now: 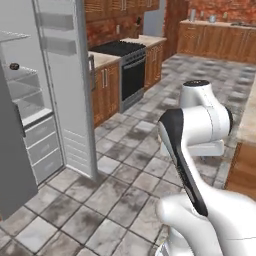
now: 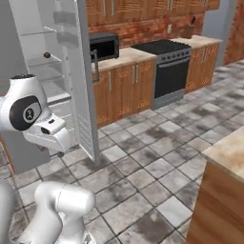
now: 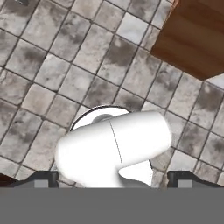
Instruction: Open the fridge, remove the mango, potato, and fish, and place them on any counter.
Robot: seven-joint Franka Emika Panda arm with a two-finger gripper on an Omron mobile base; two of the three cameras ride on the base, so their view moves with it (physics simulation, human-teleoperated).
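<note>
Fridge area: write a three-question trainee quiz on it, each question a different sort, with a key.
1. True or false: the door of the fridge stands open, showing the white shelves.
2. What sits on the wall counter next to the fridge? A) a microwave B) a kettle C) a fruit bowl
3. Fill in: in the hand view, the gripper hangs over the tiled floor with its jaws ___.

Key: 1 true; 2 A; 3 open.
</note>
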